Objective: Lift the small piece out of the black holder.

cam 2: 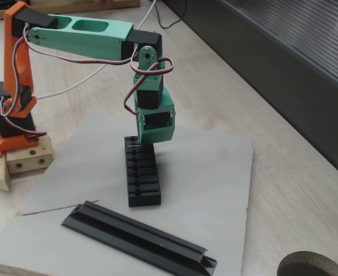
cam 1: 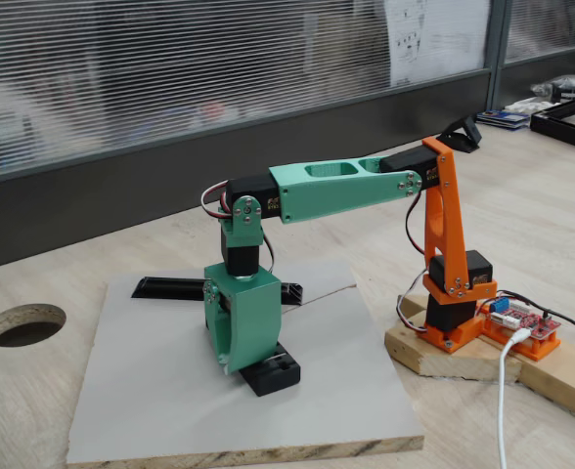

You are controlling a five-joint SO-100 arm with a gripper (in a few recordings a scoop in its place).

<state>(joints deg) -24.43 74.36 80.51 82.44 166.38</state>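
On a pale wooden bench [cam 1: 522, 205], a grey board [cam 2: 215, 172] serves as the work surface. At its left in a fixed view, a long black bar [cam 1: 165, 287] lies behind the black holder [cam 1: 273, 372] (in the other fixed view the bar [cam 2: 137, 237] sits in front of the holder [cam 2: 142, 175], close to it). The green end effector [cam 1: 237, 363] stands directly over the holder, its tip [cam 2: 139, 142] at the slotted block's far end. Its jaws are closed. The small piece can just be made out as a thin silver sliver at the tip. Right of the holder, the arm's orange base [cam 1: 451, 293] is mounted on a wooden block [cam 1: 444, 354].
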